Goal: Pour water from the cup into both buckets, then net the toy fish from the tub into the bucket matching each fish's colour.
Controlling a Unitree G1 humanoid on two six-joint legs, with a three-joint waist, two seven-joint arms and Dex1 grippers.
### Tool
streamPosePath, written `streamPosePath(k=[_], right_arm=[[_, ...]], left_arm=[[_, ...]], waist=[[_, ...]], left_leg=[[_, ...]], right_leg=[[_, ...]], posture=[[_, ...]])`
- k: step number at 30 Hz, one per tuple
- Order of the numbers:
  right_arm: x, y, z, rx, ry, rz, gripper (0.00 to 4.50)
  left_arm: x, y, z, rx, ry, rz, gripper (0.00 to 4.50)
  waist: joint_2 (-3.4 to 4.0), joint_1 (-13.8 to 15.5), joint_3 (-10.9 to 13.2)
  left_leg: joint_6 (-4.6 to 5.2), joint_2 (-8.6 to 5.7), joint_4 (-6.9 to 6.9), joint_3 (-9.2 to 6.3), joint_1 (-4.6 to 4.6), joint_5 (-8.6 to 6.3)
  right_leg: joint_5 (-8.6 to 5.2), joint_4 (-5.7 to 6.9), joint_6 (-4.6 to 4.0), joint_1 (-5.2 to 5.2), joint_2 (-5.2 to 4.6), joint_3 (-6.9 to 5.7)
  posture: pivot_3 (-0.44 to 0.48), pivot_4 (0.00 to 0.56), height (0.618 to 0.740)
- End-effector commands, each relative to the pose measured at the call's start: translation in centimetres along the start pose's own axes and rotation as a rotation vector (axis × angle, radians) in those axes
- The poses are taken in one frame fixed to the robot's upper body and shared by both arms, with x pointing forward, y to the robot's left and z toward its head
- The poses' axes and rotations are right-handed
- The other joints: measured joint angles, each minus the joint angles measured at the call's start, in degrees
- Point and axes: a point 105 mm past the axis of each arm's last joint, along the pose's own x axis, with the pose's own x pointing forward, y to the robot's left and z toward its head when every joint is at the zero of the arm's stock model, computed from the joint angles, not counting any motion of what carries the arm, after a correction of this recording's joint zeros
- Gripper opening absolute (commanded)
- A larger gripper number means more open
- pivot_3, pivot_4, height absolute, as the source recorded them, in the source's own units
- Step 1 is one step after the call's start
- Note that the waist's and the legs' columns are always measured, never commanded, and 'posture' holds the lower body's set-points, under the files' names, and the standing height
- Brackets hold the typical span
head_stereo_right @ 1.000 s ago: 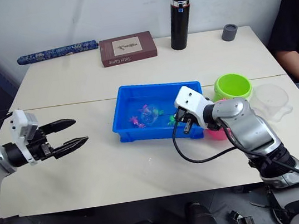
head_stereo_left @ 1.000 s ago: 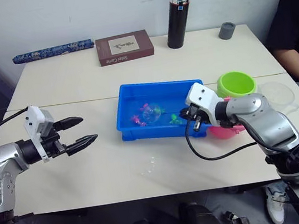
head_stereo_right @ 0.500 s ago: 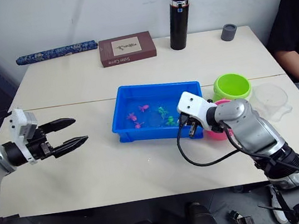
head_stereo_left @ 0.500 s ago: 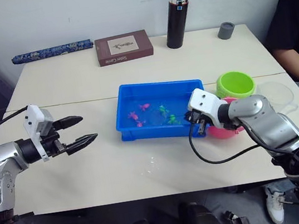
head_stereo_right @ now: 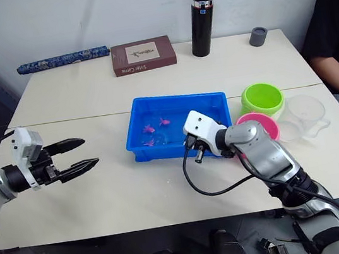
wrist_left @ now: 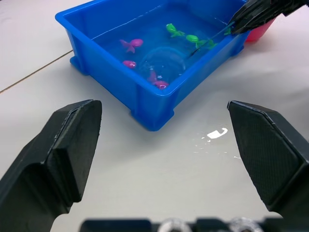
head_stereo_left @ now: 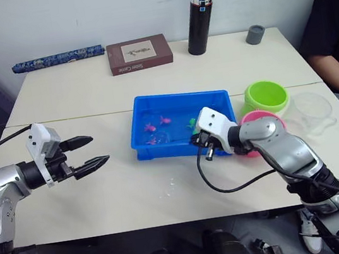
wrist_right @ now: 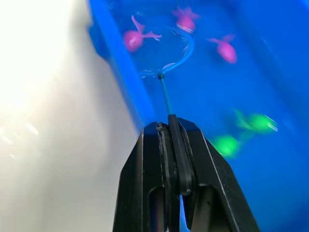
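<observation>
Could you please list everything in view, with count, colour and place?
tub: one, bright blue, table centre, holding water.
toy fish: pink and green ones in the tub; exact count unclear.
net: one, light blue rim, dipped in the tub.
buckets: lime green and pink, right of the tub.
cup: one, clear, right of the buckets.
flask: one, black, far edge.
cap: one, grey, far edge.
book: one, brown, far edge.
patterned roll: one, blue, far left.
person: one, black top, at right.
left gripper: open, over bare table.
right gripper: shut on the net's handle.
</observation>
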Motion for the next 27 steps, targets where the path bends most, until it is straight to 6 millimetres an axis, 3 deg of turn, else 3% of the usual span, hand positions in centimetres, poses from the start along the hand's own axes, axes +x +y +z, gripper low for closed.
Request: streamPosePath(k=[1,7,21,27], right_arm=[[0.1,0.4,0.8,0.023,-0.033,0.014,0.00],[-0.4,-0.2,1.5,0.146,-0.064,0.008,0.00],[-1.9,-2.5,1.4,0.200,-0.066,-0.067,0.00],[-4.1,-3.7,1.9,0.197,-0.112,-0.087,0.00]], left_arm=[[-0.8,0.0,1.5,0.050,-0.031,0.016,4.48],[-0.6,0.1,1.8,0.056,-0.036,0.010,4.48],[-0.3,0.3,2.2,0.069,-0.048,-0.001,4.48],[0.2,0.2,2.9,0.090,-0.062,-0.036,4.48]], waist=[[0.00,0.0,0.0],[0.00,-0.1,0.0],[0.02,-0.1,0.0],[0.02,0.1,0.0]], left_leg=[[0.00,0.00,0.00,0.00,0.00,0.00],[0.00,0.00,-0.03,0.00,0.00,-0.01],[0.01,0.00,-0.09,0.00,-0.01,-0.02],[0.01,0.00,-0.12,0.01,-0.01,-0.02]], right_leg=[[0.00,0.00,0.00,0.00,0.00,0.00],[0.00,0.00,-0.01,-0.01,0.00,0.00],[-0.01,-0.06,-0.01,-0.02,0.00,0.00],[-0.01,-0.11,-0.01,-0.02,0.00,0.00]], posture=[[0.000,0.150,0.740],[0.000,0.150,0.740],[0.000,0.150,0.740],[0.000,0.150,0.740]])
